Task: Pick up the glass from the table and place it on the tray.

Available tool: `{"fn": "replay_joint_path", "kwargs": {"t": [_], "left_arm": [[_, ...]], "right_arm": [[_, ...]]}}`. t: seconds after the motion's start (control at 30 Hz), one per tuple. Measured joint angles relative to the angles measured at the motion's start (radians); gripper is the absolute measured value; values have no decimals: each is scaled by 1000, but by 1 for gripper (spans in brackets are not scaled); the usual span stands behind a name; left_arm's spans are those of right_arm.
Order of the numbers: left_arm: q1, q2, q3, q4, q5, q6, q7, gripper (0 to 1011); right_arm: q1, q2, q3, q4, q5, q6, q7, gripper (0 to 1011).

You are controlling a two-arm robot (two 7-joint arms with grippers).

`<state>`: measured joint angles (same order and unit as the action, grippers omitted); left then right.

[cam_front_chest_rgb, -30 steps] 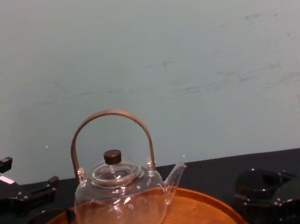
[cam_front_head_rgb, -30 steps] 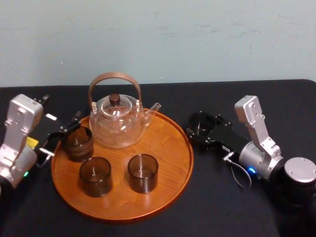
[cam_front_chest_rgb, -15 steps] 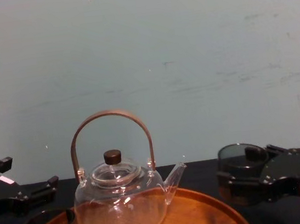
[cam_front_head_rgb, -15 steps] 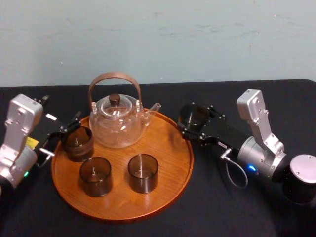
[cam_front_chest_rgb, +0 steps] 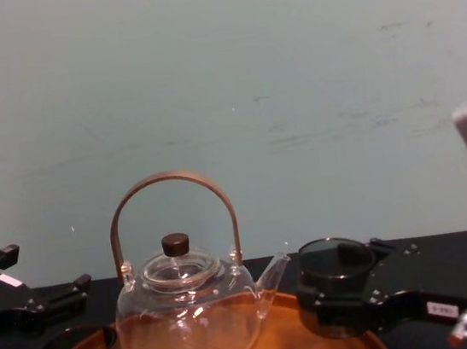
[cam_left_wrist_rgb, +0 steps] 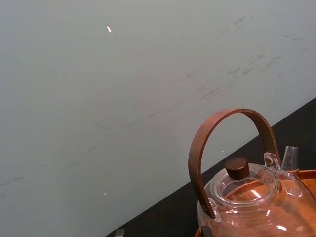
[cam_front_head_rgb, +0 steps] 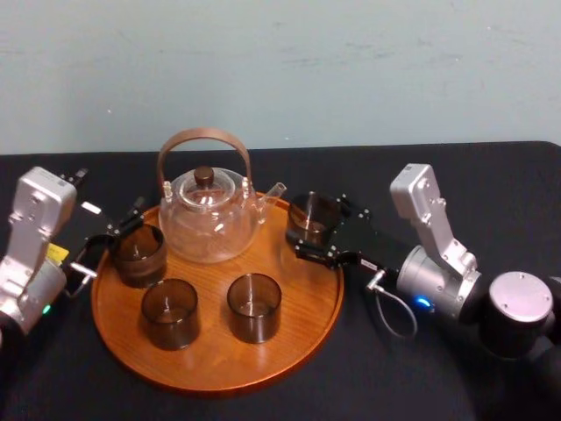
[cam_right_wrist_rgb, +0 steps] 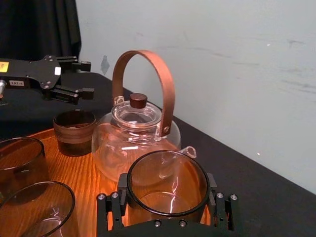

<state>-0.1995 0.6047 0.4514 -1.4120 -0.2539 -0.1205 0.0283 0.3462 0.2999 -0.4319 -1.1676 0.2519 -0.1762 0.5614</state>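
Glass [cam_front_head_rgb: 311, 210] in the clamp of the right gripper [cam_front_head_rgb: 318, 230], carried over the tray [cam_front_head_rgb: 219, 373] at about 2 o'clock, just inside the raised rim. The black fingers press it from opposite sides below the lip, a grip that keeps it upright and leaves the mouth clear. Whether its base touches the wood cannot be told from these views. The spot looks chosen for room: the teapot [cam_front_head_rgb: 209, 215] fills 12 o'clock with its spout pointing toward the incoming glass and close to it, while three other glasses stand at 10 o'clock [cam_front_head_rgb: 140, 254], 8 o'clock [cam_front_head_rgb: 169, 313] and 4 o'clock near the centre [cam_front_head_rgb: 253, 307]. The right arm reaches in low from 3 o'clock across the black table [cam_front_head_rgb: 394, 377], forearm nearly level, wrist turned so the fingers lie flat to the surface. The left gripper [cam_front_head_rgb: 107, 239] sits off the tray's 9 o'clock edge, fingers apart, beside the glass there and gripping nothing. The carry appears nearly done; lowering and release remain, with the spout the nearest hazard.
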Motion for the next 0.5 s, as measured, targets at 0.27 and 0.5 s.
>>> {"fn": "replay_joint_path", "kwargs": {"t": [0.27, 0.5], "left_arm": [[0, 0, 0, 0, 0, 0, 0, 1001], [0, 0, 0, 0, 0, 0, 0, 1001]], "right_arm": [[45, -23, -33, 71, -9, -16, 12, 911], [78, -42, -53, 132, -20, -30, 20, 911]]}}
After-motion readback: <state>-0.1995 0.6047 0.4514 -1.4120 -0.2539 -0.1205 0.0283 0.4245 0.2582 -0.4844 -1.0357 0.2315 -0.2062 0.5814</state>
